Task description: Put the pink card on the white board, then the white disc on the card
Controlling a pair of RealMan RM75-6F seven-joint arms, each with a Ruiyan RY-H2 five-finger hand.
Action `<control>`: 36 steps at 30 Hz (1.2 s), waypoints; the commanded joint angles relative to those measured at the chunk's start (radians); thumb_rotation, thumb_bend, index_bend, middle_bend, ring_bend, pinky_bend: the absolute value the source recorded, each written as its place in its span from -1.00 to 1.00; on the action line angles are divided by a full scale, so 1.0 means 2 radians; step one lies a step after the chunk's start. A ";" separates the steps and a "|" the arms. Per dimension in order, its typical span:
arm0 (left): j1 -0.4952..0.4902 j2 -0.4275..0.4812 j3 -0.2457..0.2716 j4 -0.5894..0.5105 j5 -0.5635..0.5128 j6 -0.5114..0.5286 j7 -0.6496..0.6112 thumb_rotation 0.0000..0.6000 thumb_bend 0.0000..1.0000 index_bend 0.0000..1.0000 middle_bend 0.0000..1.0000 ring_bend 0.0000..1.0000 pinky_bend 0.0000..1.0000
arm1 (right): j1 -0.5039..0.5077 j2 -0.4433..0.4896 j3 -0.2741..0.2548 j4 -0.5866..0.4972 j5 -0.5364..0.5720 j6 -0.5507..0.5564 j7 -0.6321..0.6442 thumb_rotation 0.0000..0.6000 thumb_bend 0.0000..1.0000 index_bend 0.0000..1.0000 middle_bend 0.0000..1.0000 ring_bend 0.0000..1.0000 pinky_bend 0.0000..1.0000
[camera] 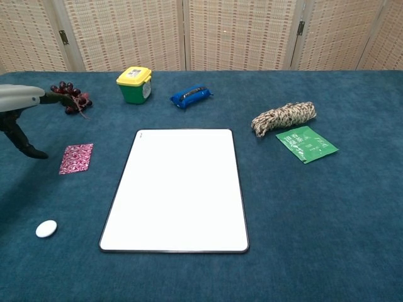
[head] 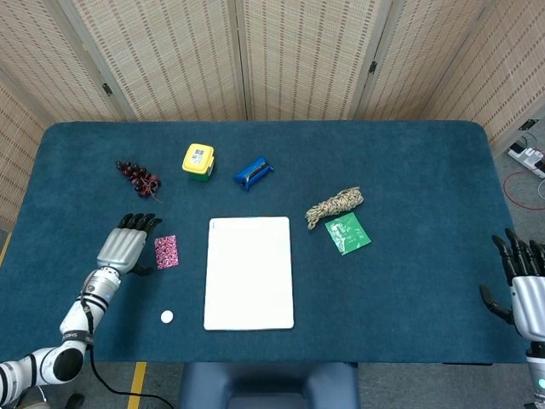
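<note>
Fingers spread, empty left hand (head: 124,249) hovers beside patterned pink card (head: 166,251); right hand (head: 526,294) released.

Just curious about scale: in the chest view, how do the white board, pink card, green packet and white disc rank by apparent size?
1. White rectangular board
2. Green foil packet
3. Pink patterned card
4. Small white disc

The left hand (camera: 22,104) is hovering open over the bench (camera: 327,220), the card (camera: 76,158) lying just right of its thumb, the disc (camera: 46,228) nearer the camera.
</note>
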State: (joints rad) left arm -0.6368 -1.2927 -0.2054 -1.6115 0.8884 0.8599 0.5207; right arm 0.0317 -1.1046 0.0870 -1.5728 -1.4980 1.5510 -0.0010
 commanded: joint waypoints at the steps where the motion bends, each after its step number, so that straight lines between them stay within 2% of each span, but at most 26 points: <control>1: -0.027 -0.010 0.010 0.006 -0.050 -0.017 0.025 1.00 -0.56 -0.78 -0.87 -0.91 -1.00 | 0.000 0.000 -0.001 0.000 -0.001 0.000 0.001 1.00 -0.26 -1.00 -0.97 -0.82 -0.92; 13: -0.073 -0.034 0.031 0.024 -0.154 -0.022 0.045 1.00 -0.55 -0.64 -0.89 -0.91 -1.00 | -0.003 0.002 -0.003 0.003 -0.003 0.001 0.023 1.00 -0.26 -1.00 -0.97 -0.83 -0.92; 36: -0.119 -0.062 0.058 0.059 -0.235 -0.006 0.046 1.00 -0.52 -0.60 -0.89 -0.89 -1.00 | -0.006 -0.002 -0.004 0.016 0.001 -0.002 0.042 1.00 -0.26 -1.00 -0.97 -0.83 -0.92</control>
State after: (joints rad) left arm -0.8714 -1.4154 -0.0918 -1.4946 0.4204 0.8444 0.6127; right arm 0.0194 -1.1077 0.0785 -1.5399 -1.4967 1.5468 0.0833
